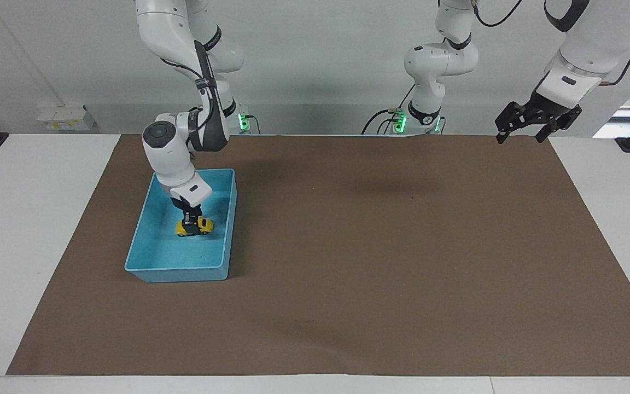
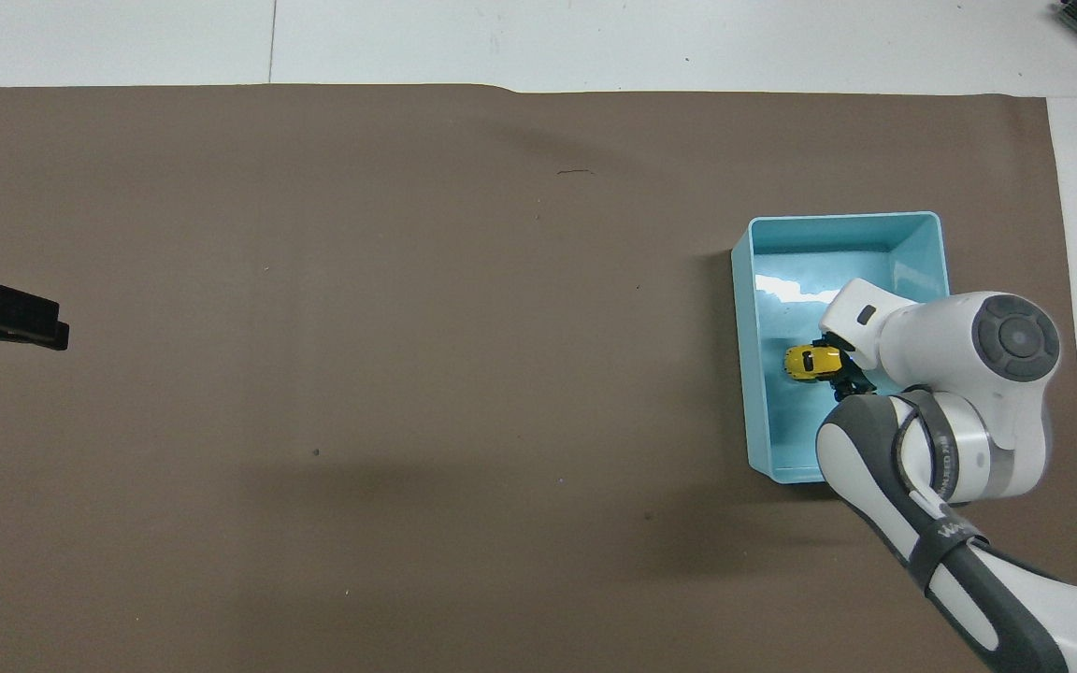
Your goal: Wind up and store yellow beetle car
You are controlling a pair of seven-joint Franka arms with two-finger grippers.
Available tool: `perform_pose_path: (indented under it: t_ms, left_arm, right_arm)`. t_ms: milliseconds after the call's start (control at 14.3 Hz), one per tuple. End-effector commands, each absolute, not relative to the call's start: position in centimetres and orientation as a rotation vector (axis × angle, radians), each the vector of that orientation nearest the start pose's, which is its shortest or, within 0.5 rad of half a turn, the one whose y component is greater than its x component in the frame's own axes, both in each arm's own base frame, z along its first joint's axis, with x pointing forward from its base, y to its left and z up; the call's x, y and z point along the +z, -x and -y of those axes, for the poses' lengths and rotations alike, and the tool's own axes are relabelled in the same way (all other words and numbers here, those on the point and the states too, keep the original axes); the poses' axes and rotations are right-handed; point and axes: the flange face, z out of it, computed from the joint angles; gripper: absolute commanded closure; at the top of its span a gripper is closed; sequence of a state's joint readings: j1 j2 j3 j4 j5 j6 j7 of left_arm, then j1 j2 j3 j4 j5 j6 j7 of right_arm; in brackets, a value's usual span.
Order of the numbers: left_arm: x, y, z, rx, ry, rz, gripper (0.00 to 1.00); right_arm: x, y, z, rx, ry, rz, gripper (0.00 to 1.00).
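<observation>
- small yellow beetle-shaped toy car [image 1: 195, 226] inside open rectangular blue plastic bin [image 1: 151, 257], on its floor
- bin on brown paper mat [image 1: 380, 262], toward right arm's end
- mat on white table [image 1: 30, 219]

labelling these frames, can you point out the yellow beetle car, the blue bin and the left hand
yellow beetle car [image 2: 802, 363]: overhead view, on its roof.
blue bin [image 1: 175, 271]: facing view, on its wall farthest from the robots.
left hand [image 1: 521, 131]: facing view, midway between its fingertips.
</observation>
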State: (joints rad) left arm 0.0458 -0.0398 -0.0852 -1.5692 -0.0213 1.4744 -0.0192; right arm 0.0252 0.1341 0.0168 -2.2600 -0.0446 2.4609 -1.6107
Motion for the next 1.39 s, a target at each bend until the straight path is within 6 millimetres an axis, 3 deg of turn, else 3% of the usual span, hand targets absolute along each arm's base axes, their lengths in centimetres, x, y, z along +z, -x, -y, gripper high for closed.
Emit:
perform_pose_path:
  t_ms: [0,279,558,836,1115,1324]
  left_arm:
    - [64.1,-53.2,2.1,0.104,3.144,-0.047,0.00]
    - [64.1,-53.2,2.1,0.104,3.144,-0.047,0.00]
    - [64.1,-53.2,2.1,0.104,3.144,-0.047,0.00]
    - [64.1,-53.2,2.1,0.104,3.144,-0.047,0.00]
    - [64.1,-53.2,2.1,0.104,3.144,-0.047,0.00]
    - [64.1,-53.2,2.1,0.104,3.144,-0.049,0.00]
  right_arm:
    - [34.0,-55.1,-3.2,0.021,-2.100,-2.274,0.00]
    - [41.2,-56.4,-4.1,-0.056,-2.201,-2.231,0.00]
    - [45.4,-57.2,-4.1,-0.030,-2.298,-2.178,0.00]
    - [51.4,-56.2,-3.5,0.000,-2.403,-2.032,0.00]
    - [54.5,-55.7,-3.2,0.024,-2.484,-1.908,0.00]
    - [54.8,-55.6,-3.1,0.027,-2.581,-1.783,0.00]
